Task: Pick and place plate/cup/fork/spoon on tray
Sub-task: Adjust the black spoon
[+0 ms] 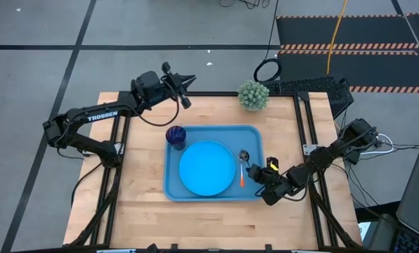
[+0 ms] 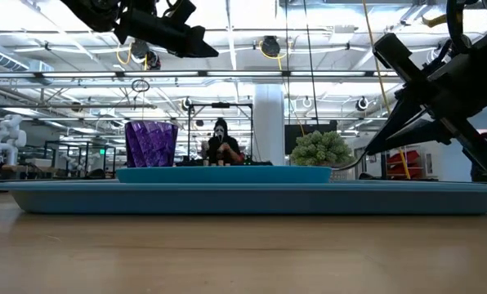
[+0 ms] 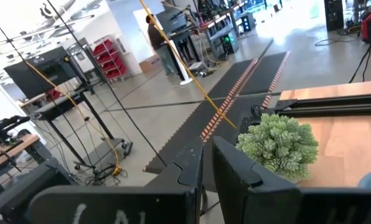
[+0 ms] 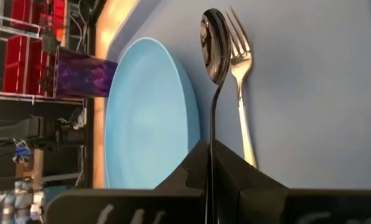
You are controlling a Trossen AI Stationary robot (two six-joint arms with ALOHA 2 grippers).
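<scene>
The blue tray (image 1: pixel 255 137) lies mid-table. On it are the sky-blue plate (image 1: pixel 207 167), the dark purple-blue cup (image 1: pixel 176 135) at its far left corner, and the orange-handled fork (image 1: pixel 242 177) along its right side. My right gripper (image 1: pixel 254 171) is over the tray's right part, shut on the dark spoon (image 4: pixel 214 43), which lies alongside the fork (image 4: pixel 241 93). My left gripper (image 1: pixel 188 88) is shut and empty, raised near the table's far edge, left of the plant. My right gripper pinches the spoon's thin handle (image 4: pixel 211 134) between its two fingers, which lie along the spoon. It comes slanting from the table's right and near side. The bowl (image 1: pixel 244 156) points away from the fingers, beside the fork's tines. I cannot tell whether it touches the tray.
A small green potted plant (image 1: pixel 253 95) stands at the table's far edge, right of centre. Bare wood lies left of the tray and along the near edge (image 1: pixel 209 221). Black frame rails run down both table sides. A person stands far off in the room (image 2: pixel 220 139).
</scene>
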